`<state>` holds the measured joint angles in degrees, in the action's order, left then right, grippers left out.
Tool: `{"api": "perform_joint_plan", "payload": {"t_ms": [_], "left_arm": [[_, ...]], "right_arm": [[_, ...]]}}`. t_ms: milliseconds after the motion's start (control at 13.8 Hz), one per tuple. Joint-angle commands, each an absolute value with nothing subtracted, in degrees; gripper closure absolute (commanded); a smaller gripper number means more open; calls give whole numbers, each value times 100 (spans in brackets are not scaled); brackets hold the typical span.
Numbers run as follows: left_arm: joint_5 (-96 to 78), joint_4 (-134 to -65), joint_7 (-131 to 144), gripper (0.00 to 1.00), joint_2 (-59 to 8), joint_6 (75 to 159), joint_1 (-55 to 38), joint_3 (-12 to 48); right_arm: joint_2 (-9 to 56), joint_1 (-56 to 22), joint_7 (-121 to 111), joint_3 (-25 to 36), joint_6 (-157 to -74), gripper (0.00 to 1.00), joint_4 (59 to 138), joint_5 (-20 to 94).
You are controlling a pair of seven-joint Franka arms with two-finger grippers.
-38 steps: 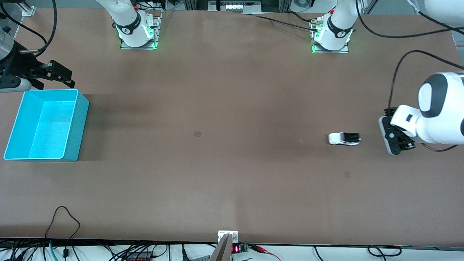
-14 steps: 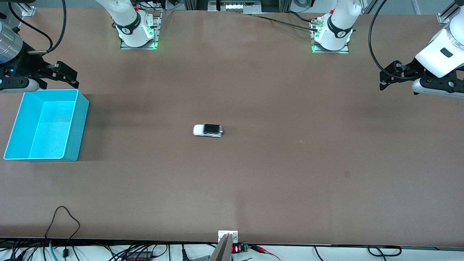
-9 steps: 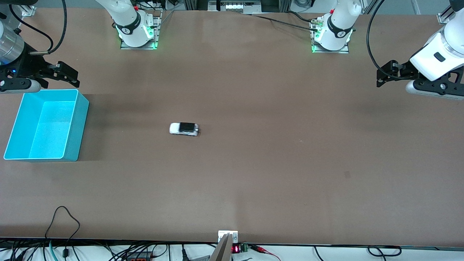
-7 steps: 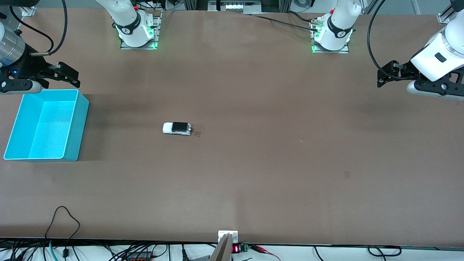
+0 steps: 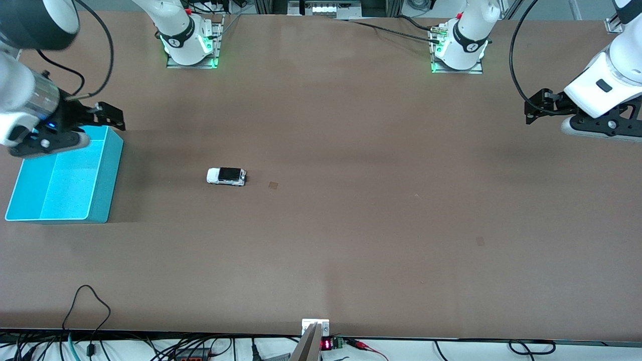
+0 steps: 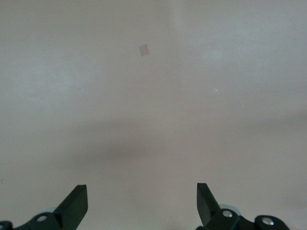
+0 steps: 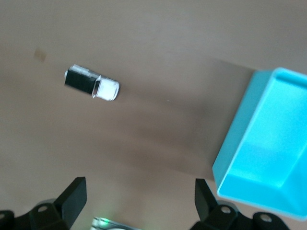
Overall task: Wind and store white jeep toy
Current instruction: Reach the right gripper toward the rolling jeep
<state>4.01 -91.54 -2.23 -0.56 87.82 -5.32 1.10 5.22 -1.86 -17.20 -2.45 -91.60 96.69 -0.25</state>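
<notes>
— Whereabouts of the white jeep toy (image 5: 226,176)?

— On the brown counter (image 5: 351,235), at mid-height of the frame, between centre and the cyan bin (image 5: 111,170). Nose toward the bin, well apart from it.

— End effectors?

— Right end effector (image 5: 111,116) spread wide, empty, hovering over the bin's upper corner. Left end effector (image 5: 534,107) equally wide and empty, waiting at the left arm's end.

— Best handling of the pickup?

— Probably: swing over the jeep, straddle the narrow body across its sides, drop low, close gently. Light and wheeled, so liable to roll if nudged. Then release above the bin's floor.

— Surface, room?

— Flat matte brown, one small tan mark (image 5: 273,185) near the jeep. Cables and a red readout (image 5: 326,344) along the frame's bottom edge.
</notes>
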Motion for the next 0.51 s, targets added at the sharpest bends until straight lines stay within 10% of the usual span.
{"api": "perform_joint_plan", "payload": {"t_ms": [0,434], "left_arm": [[256,-9167,-105,0,-70,9060,-527,193],[229,-9756,-149,0,360,9501,-387,228]], "right_arm": [[764,-500,-2835,-264,-9176,0,9676,-35],[1002,-1361,-4515,-264,-11026,0,10931,-18]]}}
